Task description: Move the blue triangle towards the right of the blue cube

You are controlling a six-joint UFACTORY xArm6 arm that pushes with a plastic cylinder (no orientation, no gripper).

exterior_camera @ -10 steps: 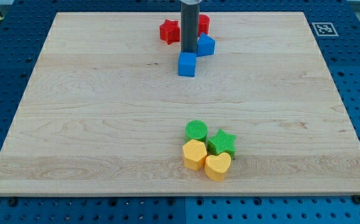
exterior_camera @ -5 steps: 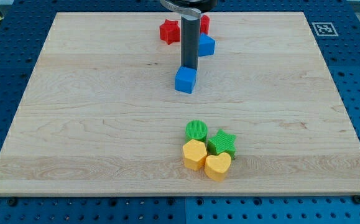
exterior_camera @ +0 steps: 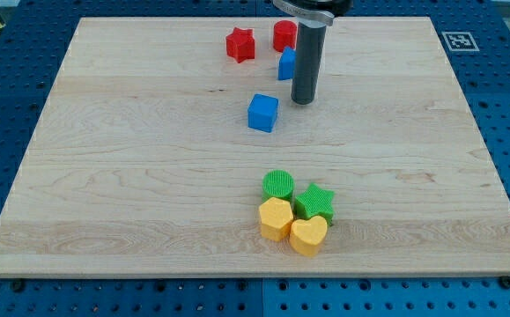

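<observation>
The blue cube lies on the wooden board, a little above the middle. The blue triangle lies up and to the right of the cube, partly hidden behind my dark rod. My tip rests on the board to the right of the blue cube and just below the blue triangle, apart from the cube. Whether the rod touches the triangle cannot be told.
A red star and a red cylinder lie near the board's top edge. Lower down, a green cylinder, a green star, a yellow hexagon and a yellow heart form a cluster.
My tip pushed the blue cube down the board, then left it and moved right, to the cube's right side below the blue triangle. The red cylinder shows fully now.
</observation>
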